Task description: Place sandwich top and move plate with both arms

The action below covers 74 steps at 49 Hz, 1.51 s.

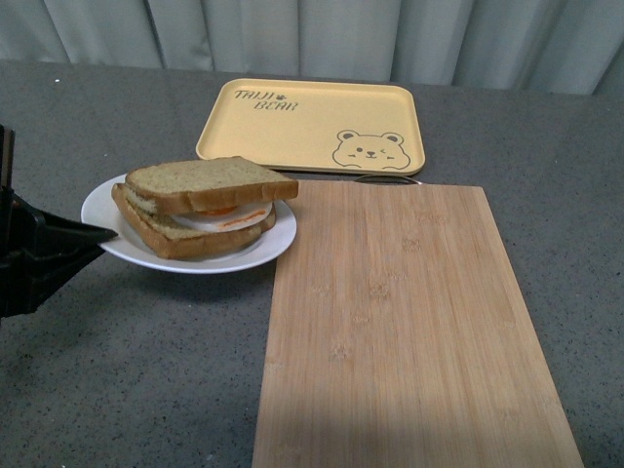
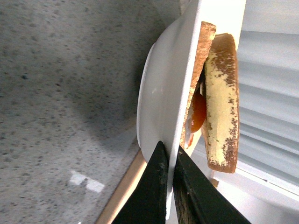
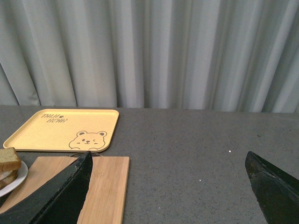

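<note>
The white plate (image 1: 255, 250) is held up left of the wooden board, its right rim just over the board's edge. On it lies a sandwich: the brown sandwich top (image 1: 210, 182) covers egg and orange filling over a lower slice. My left gripper (image 1: 105, 235) is shut on the plate's left rim. In the left wrist view the black fingers (image 2: 154, 186) pinch the plate rim (image 2: 161, 93) with the sandwich top (image 2: 223, 102) beyond. My right gripper (image 3: 168, 170) is out of the front view; it hangs open above the grey table, with the sandwich (image 3: 8, 161) and plate (image 3: 16, 179) far to one side.
A long bamboo cutting board (image 1: 409, 331) fills the middle and right of the grey table. The yellow bear tray (image 1: 314, 125) lies behind it near the curtain. In the right wrist view the tray (image 3: 60, 129) and board (image 3: 105, 186) both show.
</note>
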Available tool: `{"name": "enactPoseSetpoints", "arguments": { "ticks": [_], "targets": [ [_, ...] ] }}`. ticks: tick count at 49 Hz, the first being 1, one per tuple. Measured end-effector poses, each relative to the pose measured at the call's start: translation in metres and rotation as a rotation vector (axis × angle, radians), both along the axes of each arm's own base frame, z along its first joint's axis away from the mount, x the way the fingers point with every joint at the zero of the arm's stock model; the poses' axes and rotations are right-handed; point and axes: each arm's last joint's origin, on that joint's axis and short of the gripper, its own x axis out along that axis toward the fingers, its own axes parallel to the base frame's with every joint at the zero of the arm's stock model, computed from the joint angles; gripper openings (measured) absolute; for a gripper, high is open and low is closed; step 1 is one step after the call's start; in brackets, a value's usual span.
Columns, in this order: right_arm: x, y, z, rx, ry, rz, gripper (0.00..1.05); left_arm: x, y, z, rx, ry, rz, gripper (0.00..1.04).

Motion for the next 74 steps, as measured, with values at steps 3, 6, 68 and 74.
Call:
{"name": "enactPoseSetpoints", "arguments": {
  "ticks": [3,6,68,74],
  "targets": [
    [0.0,0.0,0.0,0.0,0.0,0.0,0.95,0.0,0.0,0.004,-0.03,-0.03,0.009,0.04],
    [0.0,0.0,0.0,0.0,0.0,0.0,0.95,0.001,-0.001,0.008,-0.066,-0.059,0.011,0.04],
    [0.0,0.0,0.0,0.0,0.0,0.0,0.95,0.214,-0.101,-0.003,-0.08,-0.041,-0.093,0.05],
    [0.0,0.0,0.0,0.0,0.0,0.0,0.95,0.212,-0.098,0.001,-0.082,-0.066,-0.089,0.26]
  ]
}}
